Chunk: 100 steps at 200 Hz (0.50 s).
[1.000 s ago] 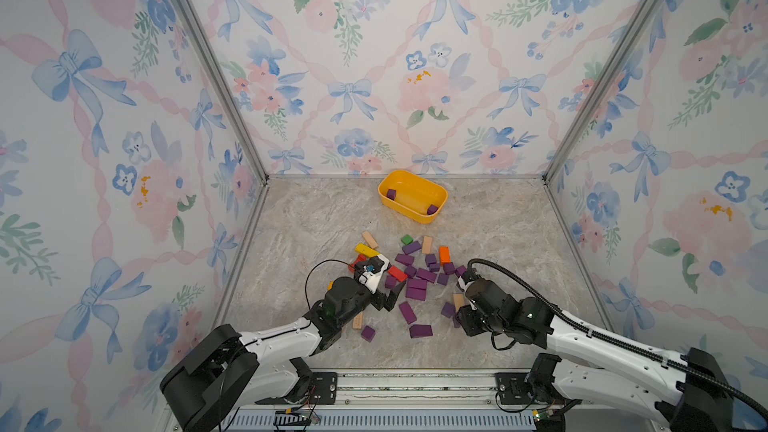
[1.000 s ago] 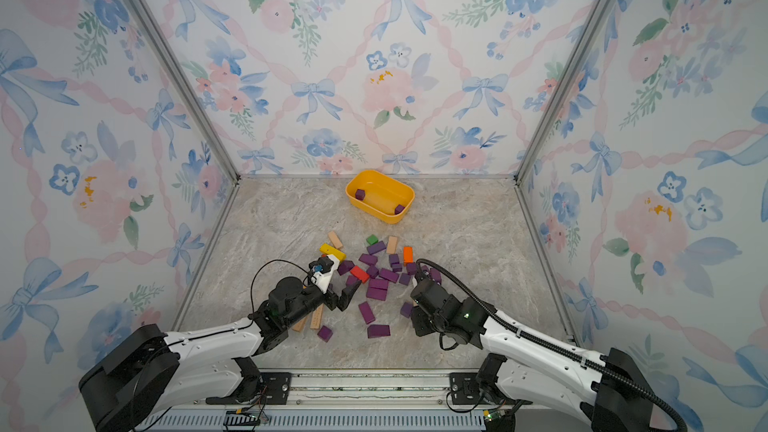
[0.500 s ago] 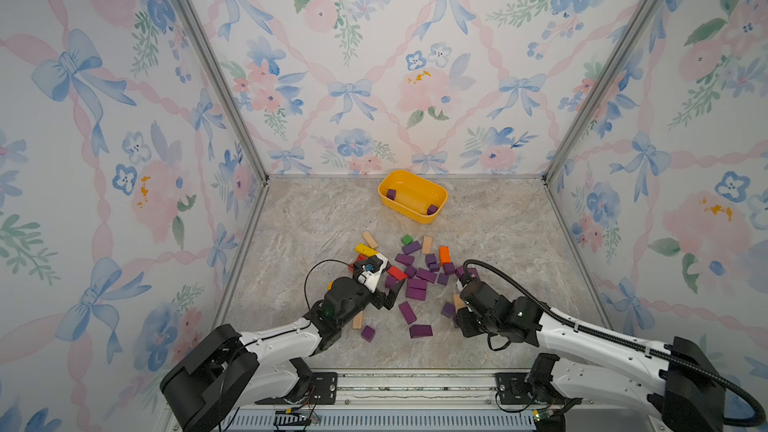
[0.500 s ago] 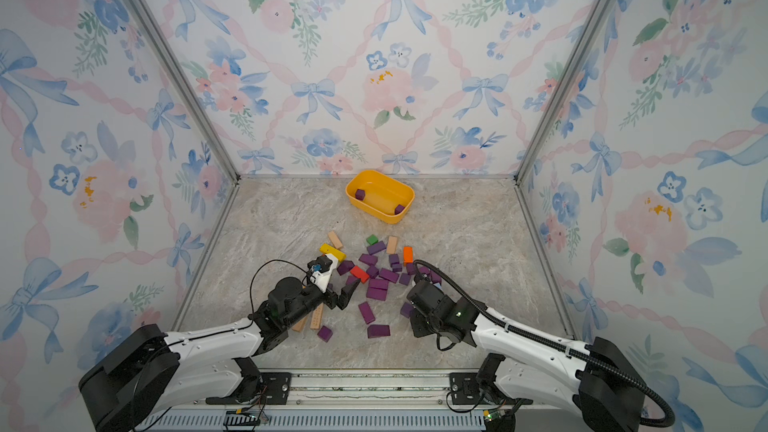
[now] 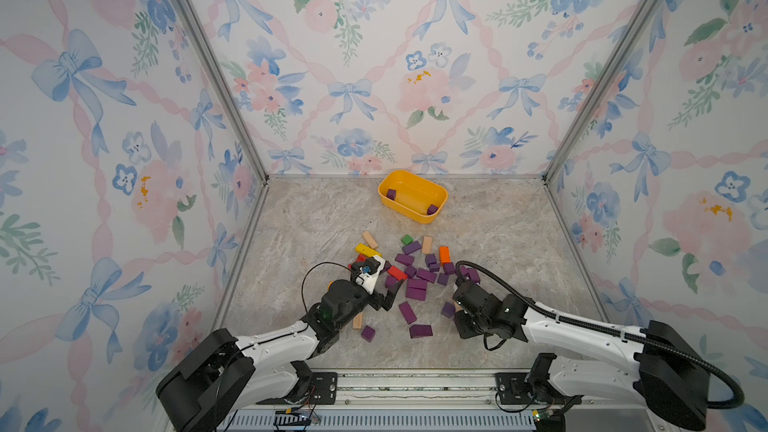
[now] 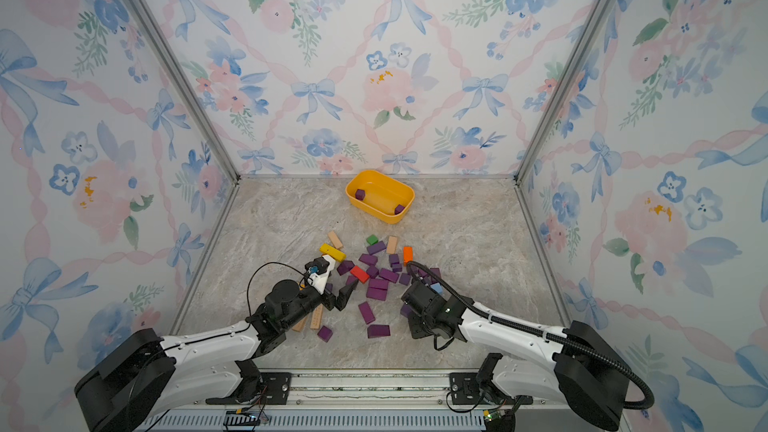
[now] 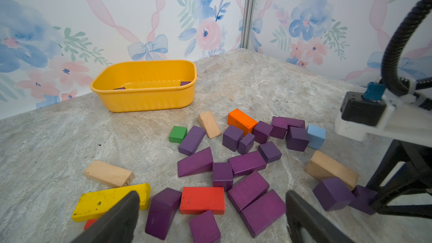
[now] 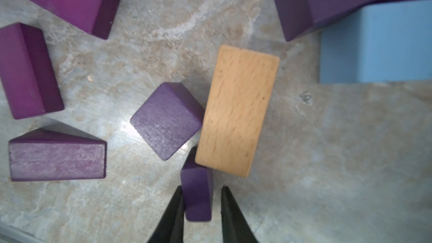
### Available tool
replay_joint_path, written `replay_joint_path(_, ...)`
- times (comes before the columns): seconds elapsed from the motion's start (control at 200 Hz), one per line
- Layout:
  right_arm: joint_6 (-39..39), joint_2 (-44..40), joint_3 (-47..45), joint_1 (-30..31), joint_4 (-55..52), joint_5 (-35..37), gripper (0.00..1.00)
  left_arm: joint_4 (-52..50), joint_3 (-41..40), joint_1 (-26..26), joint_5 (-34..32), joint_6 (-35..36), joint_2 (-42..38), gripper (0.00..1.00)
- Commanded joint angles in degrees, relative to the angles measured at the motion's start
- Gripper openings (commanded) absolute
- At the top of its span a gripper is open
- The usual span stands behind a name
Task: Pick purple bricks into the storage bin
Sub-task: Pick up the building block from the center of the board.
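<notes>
Two black fingers of the right gripper (image 8: pixel 201 190) have come down around one small purple brick (image 8: pixel 197 197) and drawn in over the last second, one touching its side and the opposite one a sliver off, so the brick is bracketed but not yet clamped or lifted. Just past the fingertips, the brick's far end touches a tan block (image 8: pixel 236 111), with a purple cube (image 8: pixel 167 120) beside it. Far beyond them sits the yellow bin (image 5: pixel 415 195), holding two purple bricks. The left gripper (image 7: pixel 211 195), wide open and empty, has not moved, so this pick looks moments from a carry.

Likely lab booth: wallpapered panels (image 5: pixel 374 56), aluminium frame (image 5: pixel 217 76).
</notes>
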Motion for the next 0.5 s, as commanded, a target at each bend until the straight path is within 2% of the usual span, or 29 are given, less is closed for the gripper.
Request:
replay_joint_path(0.0, 0.35, 2.11, 1.53, 0.71, 0.25, 0.04, 0.26, 1.41, -0.58, -0.33, -0.55, -0.41, -0.57, 0.98)
replay_joint_path(0.2, 0.2, 3.05, 1.77, 0.71, 0.86, 0.22, 0.19, 1.37, -0.58, -0.3, -0.9, -0.41, -0.23, 0.98)
replay_joint_path(0.495, 0.25, 2.6, 2.93, 0.71, -0.68, 1.09, 0.14, 1.37, -0.07, -0.33, -1.16, -0.6, 1.16, 0.98)
